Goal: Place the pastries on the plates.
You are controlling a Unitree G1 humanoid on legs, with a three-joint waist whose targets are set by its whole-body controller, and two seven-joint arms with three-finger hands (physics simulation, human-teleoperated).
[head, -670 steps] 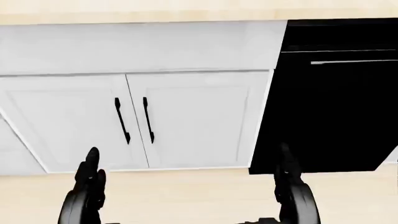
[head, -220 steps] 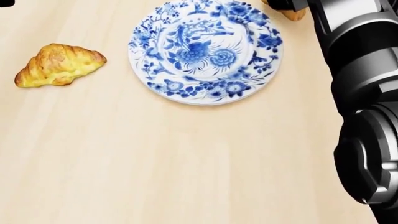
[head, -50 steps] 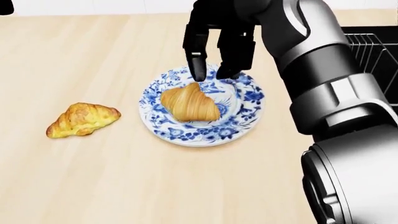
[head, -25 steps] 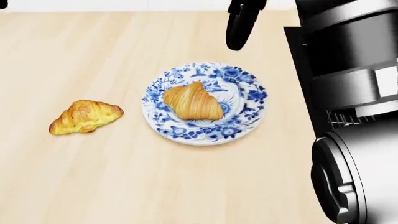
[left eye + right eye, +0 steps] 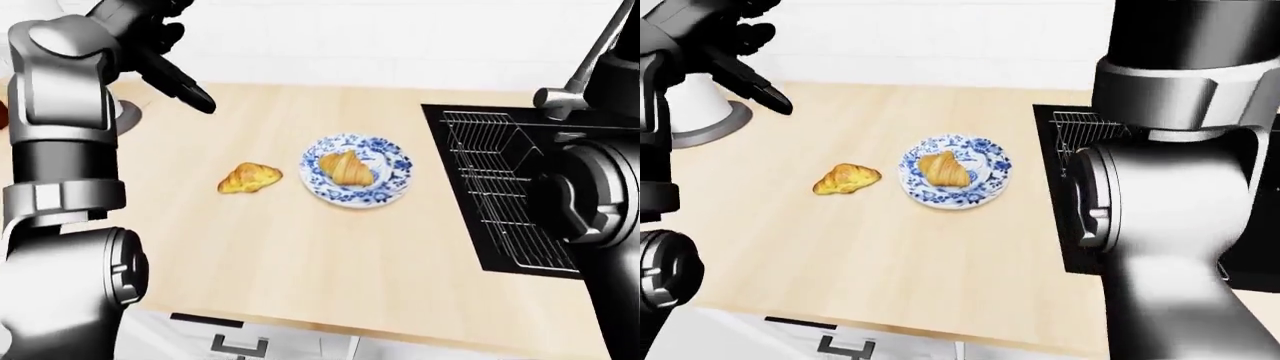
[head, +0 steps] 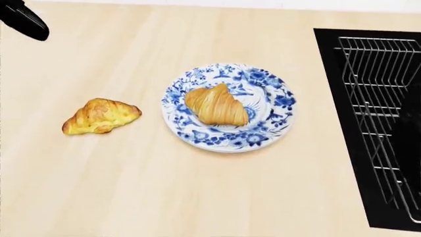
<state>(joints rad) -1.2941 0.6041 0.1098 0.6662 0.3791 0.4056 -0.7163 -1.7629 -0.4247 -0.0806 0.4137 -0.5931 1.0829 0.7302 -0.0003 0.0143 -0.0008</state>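
Right arm gone from plate (image 6: 276, 129)

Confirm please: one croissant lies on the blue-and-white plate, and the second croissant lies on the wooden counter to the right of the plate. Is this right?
Not quite. The second croissant lies on the wooden counter to the left of the plate, as the head view shows. The first croissant does lie on the plate.

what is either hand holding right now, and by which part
Nothing that shows. The left hand is raised with open, empty fingers; the right hand is out of view. One croissant lies on the plate, the other croissant on the counter.
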